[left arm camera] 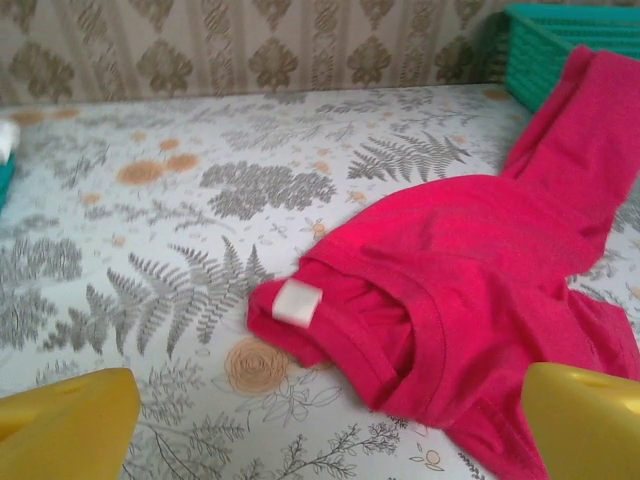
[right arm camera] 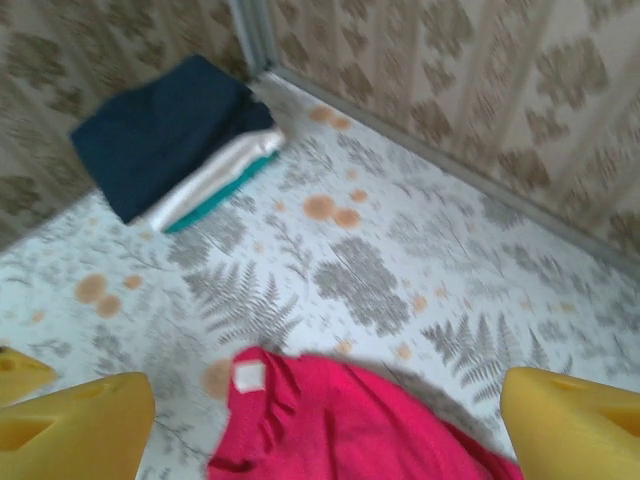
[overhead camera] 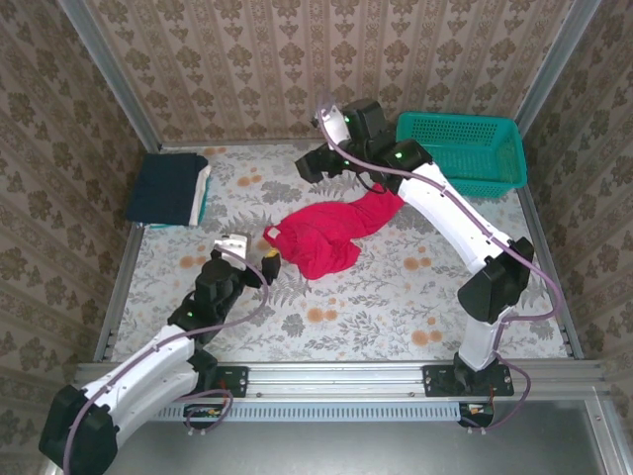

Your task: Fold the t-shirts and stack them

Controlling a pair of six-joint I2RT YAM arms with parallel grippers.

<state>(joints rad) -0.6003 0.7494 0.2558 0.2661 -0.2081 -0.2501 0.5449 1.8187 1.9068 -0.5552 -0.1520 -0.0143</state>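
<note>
Stack of folded t-shirts [overhead camera: 168,190] far left — looks done. Red t-shirt [overhead camera: 331,233] mid table [overhead camera: 396,297], crumpled, not folded yet. Left end effector [left arm camera: 330,400] wide open, empty — right end effector [right arm camera: 328,390] same.

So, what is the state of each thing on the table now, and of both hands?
Red t-shirt, unfolded, lying crumpled on the table.
Folded stack, navy on top, white and teal beneath.
Basket, upright.
Left hand, open, holding nothing.
Right hand, open, holding nothing.
</note>
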